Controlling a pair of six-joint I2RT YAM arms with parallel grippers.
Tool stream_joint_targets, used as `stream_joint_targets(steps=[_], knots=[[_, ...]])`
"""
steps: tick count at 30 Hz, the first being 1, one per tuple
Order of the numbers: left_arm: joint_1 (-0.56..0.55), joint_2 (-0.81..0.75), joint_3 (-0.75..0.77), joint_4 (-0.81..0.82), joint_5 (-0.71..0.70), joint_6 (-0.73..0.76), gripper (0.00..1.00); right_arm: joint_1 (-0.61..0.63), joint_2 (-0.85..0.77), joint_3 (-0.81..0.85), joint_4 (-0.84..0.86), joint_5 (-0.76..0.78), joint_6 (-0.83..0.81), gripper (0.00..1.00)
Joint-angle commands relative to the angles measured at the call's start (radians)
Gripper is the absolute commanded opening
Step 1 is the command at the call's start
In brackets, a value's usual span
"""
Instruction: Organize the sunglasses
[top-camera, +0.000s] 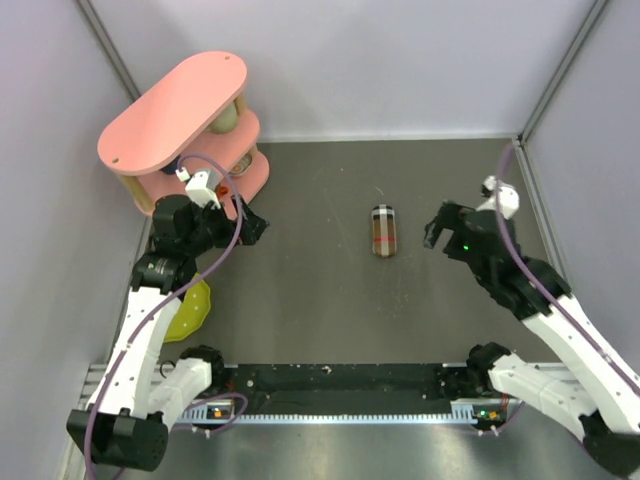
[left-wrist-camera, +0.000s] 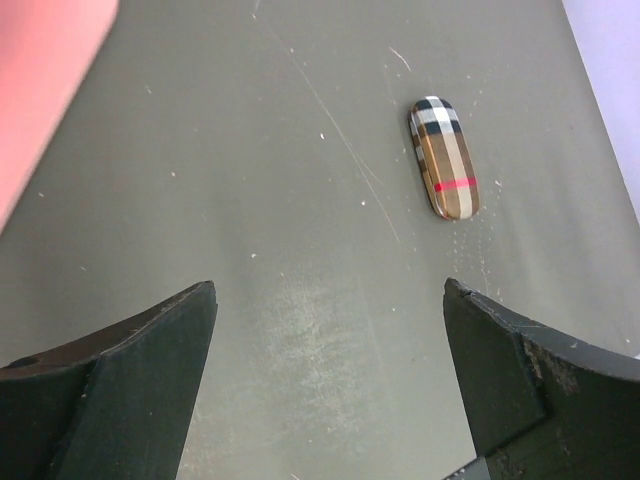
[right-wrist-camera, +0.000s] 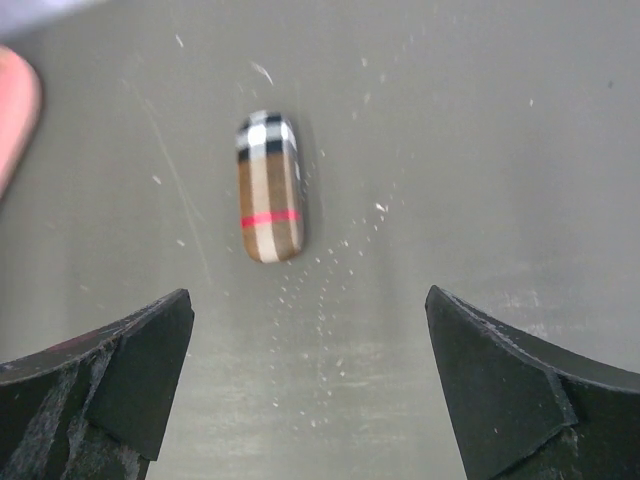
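Note:
The sunglasses do not show in any view. The brown plaid case (top-camera: 383, 231) lies shut on the grey table, near its middle; it also shows in the left wrist view (left-wrist-camera: 444, 158) and in the right wrist view (right-wrist-camera: 268, 187). My left gripper (top-camera: 253, 225) is open and empty, well to the left of the case, next to the pink shelf. Its jaws (left-wrist-camera: 330, 300) stand wide over bare table. My right gripper (top-camera: 437, 226) is open and empty, a short way to the right of the case. Its jaws (right-wrist-camera: 308, 305) stand wide, the case ahead of them.
A pink three-tier shelf (top-camera: 175, 110) stands at the back left, with a pale round object on its middle tier. A yellow-green plate (top-camera: 192, 308) lies at the left under my left arm. Grey walls close in the table on three sides.

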Motion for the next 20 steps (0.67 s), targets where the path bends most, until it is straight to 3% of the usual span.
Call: stream_joint_targets(steps=[1, 7, 20], knots=[[-0.002, -0.027, 0.036, 0.010, -0.068, 0.043, 0.99, -0.007, -0.149, 0.037, 0.012, 0.084, 0.033, 0.99], [-0.002, -0.038, 0.033, 0.016, -0.058, 0.037, 0.99, -0.007, -0.178, 0.087, 0.011, 0.101, -0.023, 0.99], [-0.005, -0.034, 0.045, 0.020, -0.041, 0.024, 0.99, -0.007, -0.157, 0.064, 0.009, 0.064, 0.027, 0.99]])
